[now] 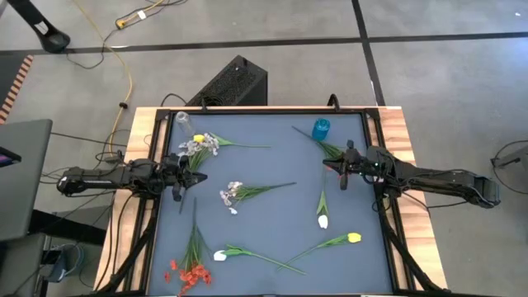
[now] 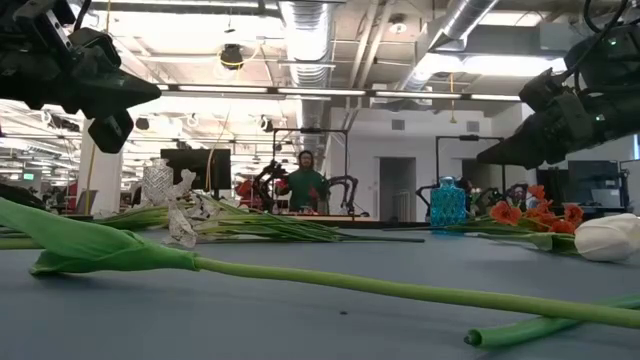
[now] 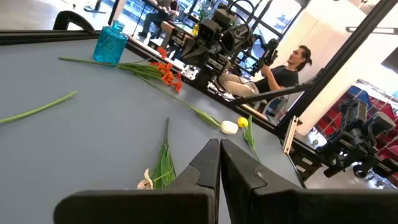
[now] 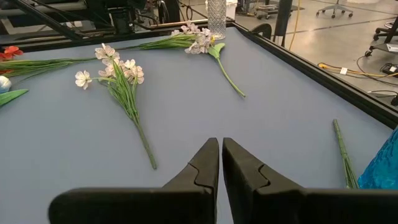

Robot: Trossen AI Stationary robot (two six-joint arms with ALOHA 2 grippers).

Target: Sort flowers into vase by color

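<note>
Blue-grey table (image 1: 272, 223) strewn with flowers (image 1: 247, 191); left hand (image 1: 176, 194) and right hand (image 1: 344, 183) hover clenched, empty.

Blue vase (image 1: 321, 129), clear vase (image 1: 182, 121) — white, yellow, red-orange flowers (image 1: 233, 196), grey-blue table (image 1: 272, 169)

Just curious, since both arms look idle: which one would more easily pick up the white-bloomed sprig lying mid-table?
Probably the left: its shut end effector hovers nearer the white sprig than the right end effector, also shut.
</note>
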